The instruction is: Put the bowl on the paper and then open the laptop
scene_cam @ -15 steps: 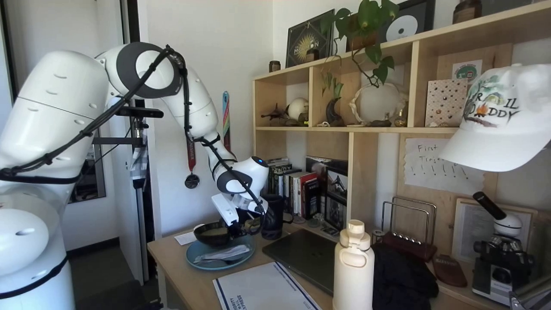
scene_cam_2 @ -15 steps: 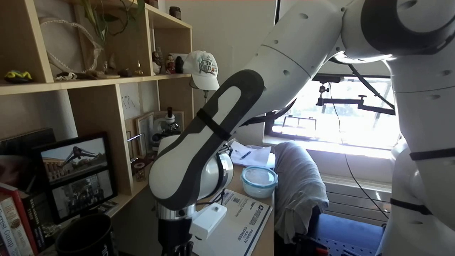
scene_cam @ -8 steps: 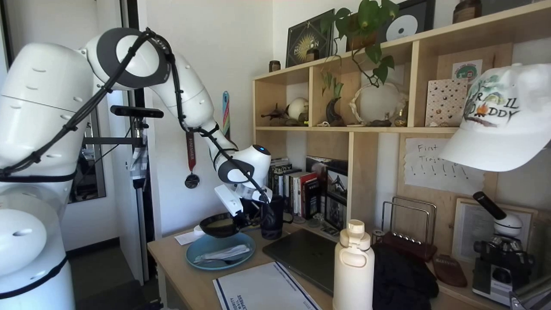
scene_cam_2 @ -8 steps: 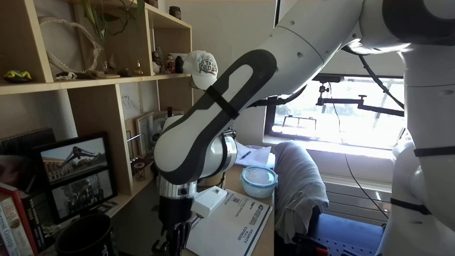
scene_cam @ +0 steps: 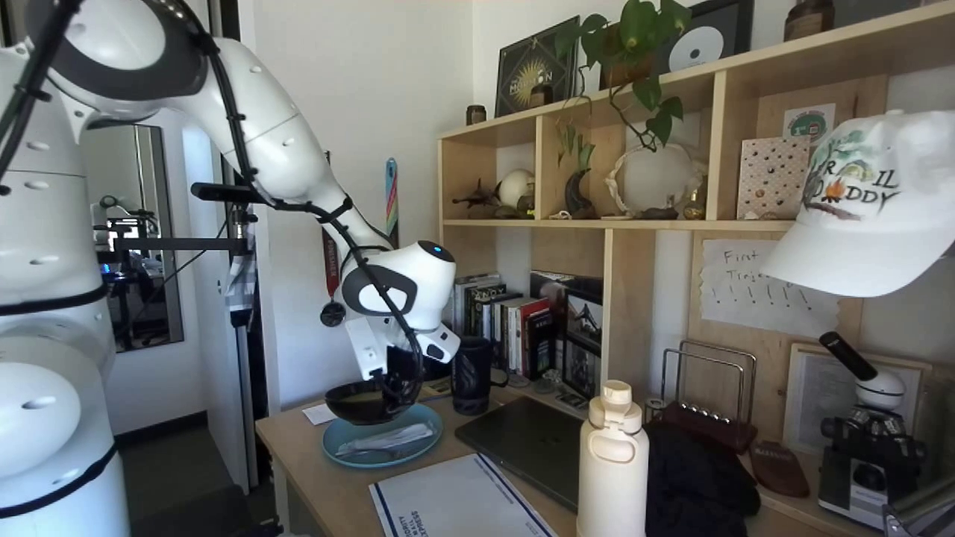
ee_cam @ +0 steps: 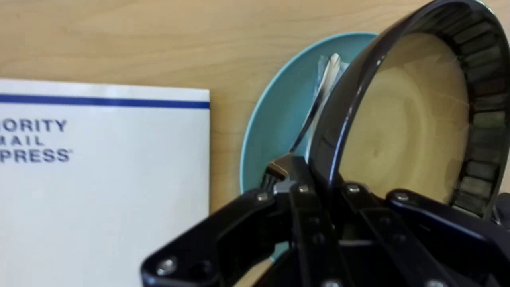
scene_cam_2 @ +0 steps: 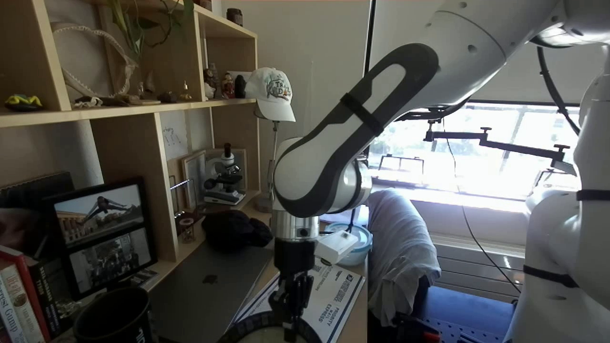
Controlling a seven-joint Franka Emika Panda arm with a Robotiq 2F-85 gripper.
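Clasping the bowl (ee_cam: 406,119) by its rim, the gripper (ee_cam: 324,183) holds it over the blue plate (ee_cam: 271,123), near the paper (ee_cam: 107,191), while the laptop (scene_cam: 530,441) lies closed on the table (ee_cam: 119,44).

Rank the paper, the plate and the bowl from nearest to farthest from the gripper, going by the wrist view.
1. Bowl: its rim is pinched in the gripper, the rest spreading toward picture right.
2. Plate: lower down, partly hidden behind the bowl and gripper.
3. Paper: at picture left, with a strip of table between it and the plate.
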